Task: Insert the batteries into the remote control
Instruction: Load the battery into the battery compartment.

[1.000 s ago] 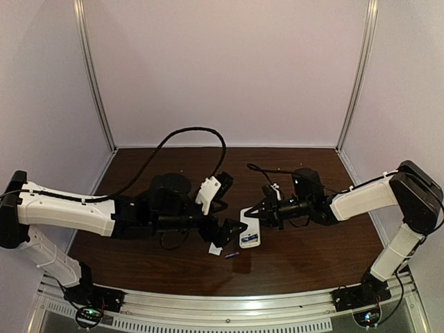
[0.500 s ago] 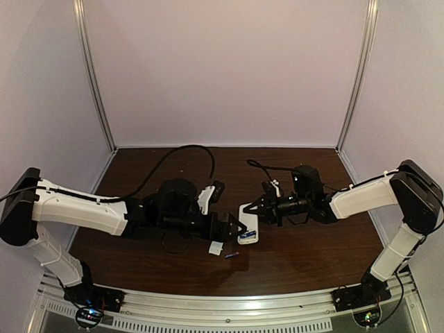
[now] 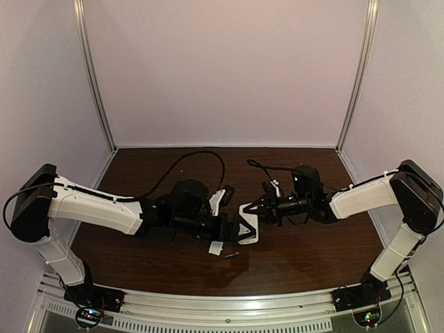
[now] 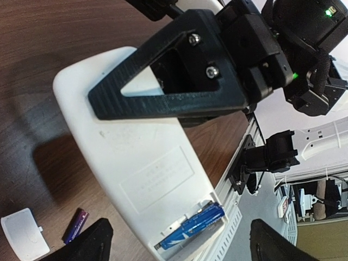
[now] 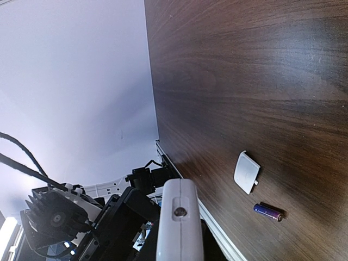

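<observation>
The white remote control [image 4: 147, 163] is back-up, its battery bay open at the near end. One blue battery [image 4: 193, 224] lies slanted in that bay. A second battery [image 4: 75, 225] rests on the table beside it, also seen in the right wrist view [image 5: 268, 212]. My right gripper [image 3: 262, 208] is shut on the remote's far end, one black finger [image 4: 163, 92] laid across its back. My left gripper [image 4: 182, 244] is open, its fingertips [image 4: 89, 242] standing wide to either side of the bay end without touching it. In the top view the remote [image 3: 251, 236] sits between both grippers.
The small white cover piece [image 4: 20, 232] lies flat on the brown table near the loose battery, and shows in the top view too [image 3: 216, 248]. The table's metal front rail [image 3: 229, 305] runs in front of these, a stretch of table between. A black cable [image 3: 198, 154] loops over the left arm.
My left arm has reached rightward, bringing its open gripper over the remote's battery end. The right gripper has kept its hold and barely moved.
</observation>
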`<state>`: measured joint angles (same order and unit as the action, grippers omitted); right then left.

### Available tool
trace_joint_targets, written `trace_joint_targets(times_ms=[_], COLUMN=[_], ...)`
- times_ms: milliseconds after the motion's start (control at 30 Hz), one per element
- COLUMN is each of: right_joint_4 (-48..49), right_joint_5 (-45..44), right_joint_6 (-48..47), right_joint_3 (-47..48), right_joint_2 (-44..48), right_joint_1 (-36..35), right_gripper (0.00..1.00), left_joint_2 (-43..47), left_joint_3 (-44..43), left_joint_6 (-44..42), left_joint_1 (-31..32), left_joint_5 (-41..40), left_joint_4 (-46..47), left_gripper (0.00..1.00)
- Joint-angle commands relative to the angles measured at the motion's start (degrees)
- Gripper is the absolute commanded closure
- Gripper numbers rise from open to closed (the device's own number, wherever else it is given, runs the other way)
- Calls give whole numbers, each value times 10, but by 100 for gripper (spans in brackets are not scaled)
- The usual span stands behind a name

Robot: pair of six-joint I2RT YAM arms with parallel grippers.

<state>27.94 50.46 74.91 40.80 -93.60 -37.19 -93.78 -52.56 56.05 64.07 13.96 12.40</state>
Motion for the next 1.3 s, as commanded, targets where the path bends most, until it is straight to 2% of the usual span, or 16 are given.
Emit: trace_joint_targets(times_ms=[0, 300, 767, 867, 1100, 1267], right_joint_4=[10, 11, 21, 22, 30, 36], right_joint_5=[-7, -8, -7, -6, -3, -1], right_joint_6=[-6, -5, 0, 2, 7, 13], right_joint_3=[11, 12, 5, 6, 5, 4], right_joint_2=[4, 6, 4, 4, 8, 13], right_joint_1=[2, 0, -1, -1, -1, -2], right_gripper=[100, 100, 100, 100, 100, 100], left_joint_2=[-9, -20, -40, -40, -40, -41], left_joint_3=[-23, -30, -59, -59, -34, -31], left_joint_6=[1, 3, -4, -5, 13, 12], left_joint_1=[-1, -5, -6, -6, -15, -15], left_joint_5=[17, 21, 22, 20, 35, 33], left_joint_4=[32, 36, 9, 9, 40, 38], left_gripper=[12, 22, 23, 27, 46, 51])
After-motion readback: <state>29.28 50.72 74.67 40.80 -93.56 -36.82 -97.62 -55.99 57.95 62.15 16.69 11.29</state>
